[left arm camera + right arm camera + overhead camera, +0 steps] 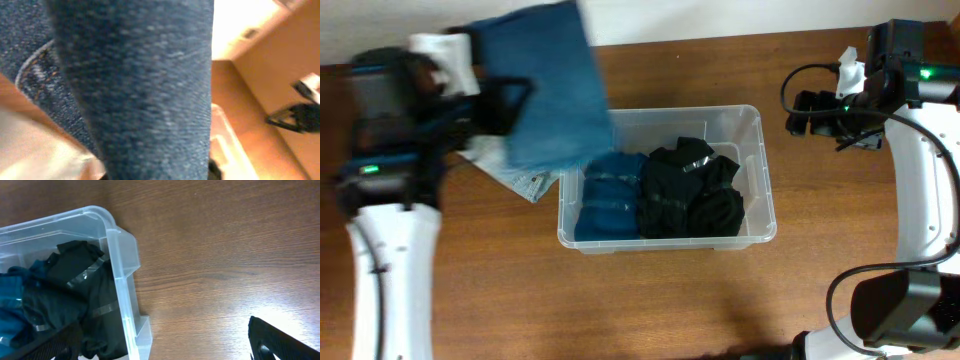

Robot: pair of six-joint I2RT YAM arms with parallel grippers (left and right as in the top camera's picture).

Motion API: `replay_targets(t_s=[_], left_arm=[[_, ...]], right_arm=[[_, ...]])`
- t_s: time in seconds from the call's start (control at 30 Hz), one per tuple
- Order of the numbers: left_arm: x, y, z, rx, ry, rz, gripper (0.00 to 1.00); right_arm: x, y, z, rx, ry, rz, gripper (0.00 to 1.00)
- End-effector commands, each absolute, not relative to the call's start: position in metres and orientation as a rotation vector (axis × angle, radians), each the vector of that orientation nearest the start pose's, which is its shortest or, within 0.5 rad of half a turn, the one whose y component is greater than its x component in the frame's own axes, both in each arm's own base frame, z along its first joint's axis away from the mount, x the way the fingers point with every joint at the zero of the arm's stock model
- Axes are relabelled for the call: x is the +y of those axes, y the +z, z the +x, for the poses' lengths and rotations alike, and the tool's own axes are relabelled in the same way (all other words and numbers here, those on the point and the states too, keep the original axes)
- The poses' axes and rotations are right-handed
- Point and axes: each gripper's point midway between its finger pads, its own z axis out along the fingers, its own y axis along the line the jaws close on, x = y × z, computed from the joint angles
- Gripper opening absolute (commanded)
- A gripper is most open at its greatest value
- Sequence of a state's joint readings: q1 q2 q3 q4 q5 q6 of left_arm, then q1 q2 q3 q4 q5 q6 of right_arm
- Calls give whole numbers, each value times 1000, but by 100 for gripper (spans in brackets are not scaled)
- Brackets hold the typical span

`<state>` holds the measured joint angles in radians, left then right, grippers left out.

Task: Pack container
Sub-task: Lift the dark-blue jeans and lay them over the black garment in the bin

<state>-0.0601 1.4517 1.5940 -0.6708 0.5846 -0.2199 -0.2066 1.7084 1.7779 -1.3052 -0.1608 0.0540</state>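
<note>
Clear container — two bundles inside, left gripper clamping denim, right gripper spread.

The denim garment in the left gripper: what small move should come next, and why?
Probably shift the left gripper to the right, toward the middle of the container, before lowering. The denim garment hangs over the back-left corner, largely outside the rim; folded blue clothes and black clothes lie inside.
</note>
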Motion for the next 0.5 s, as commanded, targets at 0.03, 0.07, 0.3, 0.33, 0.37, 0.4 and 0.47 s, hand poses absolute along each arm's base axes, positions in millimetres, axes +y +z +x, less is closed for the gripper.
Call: replay_targets(t_s=[0.03, 0.07, 0.3, 0.33, 0.37, 0.4, 0.47], left_arm=[[-180, 378, 401, 2057, -823, 164, 1], [-194, 373, 400, 2075, -841, 165, 1], [-292, 312, 381, 2277, -1005, 179, 0], [-301, 303, 380, 2296, -1006, 180, 1], [-306, 297, 381, 2312, -998, 169, 1], [-311, 291, 381, 2322, -994, 168, 1], [-322, 285, 381, 2323, -1005, 187, 1]], right_arm=[[-74, 221, 369, 2757, 121, 442, 99], [-81, 222, 368, 2752, 116, 467, 99], [-120, 222, 353, 2727, 103, 635, 99], [-120, 222, 353, 2726, 103, 637, 99], [-120, 222, 353, 2726, 103, 636, 98], [-120, 222, 353, 2726, 103, 636, 99], [-119, 222, 353, 2727, 103, 631, 98]])
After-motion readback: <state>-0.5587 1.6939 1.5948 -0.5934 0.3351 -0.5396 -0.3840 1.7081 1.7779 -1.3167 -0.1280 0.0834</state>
